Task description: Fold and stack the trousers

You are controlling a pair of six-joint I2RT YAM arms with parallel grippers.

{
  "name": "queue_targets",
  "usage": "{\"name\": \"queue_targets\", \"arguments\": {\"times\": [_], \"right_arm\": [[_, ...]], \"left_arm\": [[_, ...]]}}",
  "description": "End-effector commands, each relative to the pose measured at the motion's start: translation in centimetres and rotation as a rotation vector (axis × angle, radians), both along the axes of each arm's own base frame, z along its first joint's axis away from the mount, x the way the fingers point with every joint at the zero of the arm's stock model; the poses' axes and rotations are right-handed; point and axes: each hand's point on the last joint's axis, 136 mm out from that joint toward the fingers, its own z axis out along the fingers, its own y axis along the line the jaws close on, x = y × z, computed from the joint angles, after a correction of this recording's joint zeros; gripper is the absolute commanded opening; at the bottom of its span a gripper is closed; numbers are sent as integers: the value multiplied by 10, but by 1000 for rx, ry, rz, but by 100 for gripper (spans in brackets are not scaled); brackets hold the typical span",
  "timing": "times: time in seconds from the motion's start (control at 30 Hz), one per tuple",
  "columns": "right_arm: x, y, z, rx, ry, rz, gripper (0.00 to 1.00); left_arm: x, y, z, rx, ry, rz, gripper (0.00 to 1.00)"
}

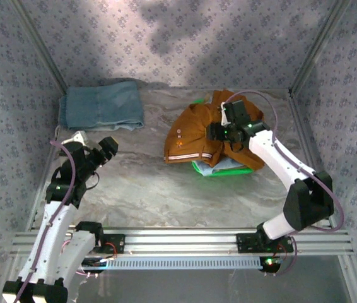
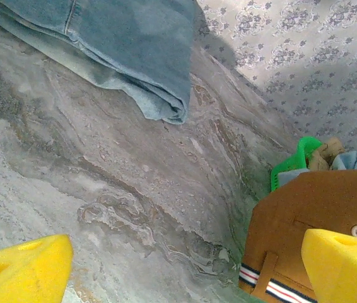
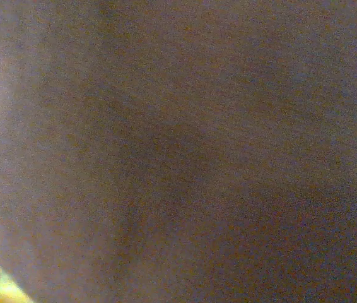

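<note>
limp rust-orange cotton trousers (image 1: pixel 194 129), best pinched at waistband (image 1: pixel 188 156); left claw (image 2: pixel 181 273) gaping, empty; right claw (image 1: pixel 220 132) in cloth, grip unclear.

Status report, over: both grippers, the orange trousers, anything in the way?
Left gripper open over bare table. Right gripper down in the trousers, grip unclear. Trousers heaped on green basket, unfolded. Folded denim far left, clear of path.
</note>
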Motion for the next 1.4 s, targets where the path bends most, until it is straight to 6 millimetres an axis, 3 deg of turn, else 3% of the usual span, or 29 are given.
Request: {"name": "queue_targets", "arguments": {"times": [0.0,0.13,0.2,0.27,0.4,0.53,0.63,0.7,0.77,0.83,0.9,0.93,0.97,1.03,1.1,1.13,1.17,1.2,1.23,1.3,1.37], "right_arm": [[-2,-42,-40,-120,126,-126,0],[19,-123,-34,-344,123,-372,0],[30,-142,-15,-325,71,-440,0],[46,-141,26,-245,-30,-455,0],[62,-105,131,-207,-253,-389,0],[50,-56,221,-214,-483,-301,0],[18,-12,287,-261,-693,-223,0],[-16,27,331,-256,-852,-131,0],[-54,71,360,-249,-998,1,0],[-92,114,374,-289,-1121,126,0],[-121,159,365,-277,-1189,300,0],[-124,176,348,-230,-1138,380,0],[-123,192,323,-186,-1046,477,0],[-102,202,278,-207,-907,441,0],[-88,215,216,-222,-735,472,2],[-86,222,186,-197,-639,494,9],[-95,238,157,-137,-539,584,31],[-105,250,136,-92,-453,662,61],[-108,252,124,-98,-409,665,70],[-104,236,121,-134,-409,602,83],[-93,202,132,-107,-416,490,98]], "left_arm": [[3,-4,5,3,-34,-21,94],[8,-9,3,-22,-31,-35,93],[10,-11,5,-22,-30,-43,92],[13,-14,8,-19,-28,-51,92],[17,-20,17,-15,-36,-73,90],[18,-26,24,-12,-47,-93,89],[16,-28,28,-1,-57,-100,88],[14,-28,32,6,-67,-106,87],[12,-28,36,10,-75,-103,86],[11,-28,41,12,-91,-106,85],[10,-27,42,15,-100,-98,85],[9,-25,42,17,-102,-86,85],[8,-20,40,27,-93,-58,86],[0,0,37,51,-66,44,88],[-10,15,40,68,-66,122,91],[-15,21,41,67,-68,153,91],[-20,29,41,67,-65,197,91],[-27,41,40,70,-54,263,92],[-33,51,40,71,-52,317,92],[-41,63,41,77,-49,387,93],[-43,68,42,89,-38,409,93]]}}
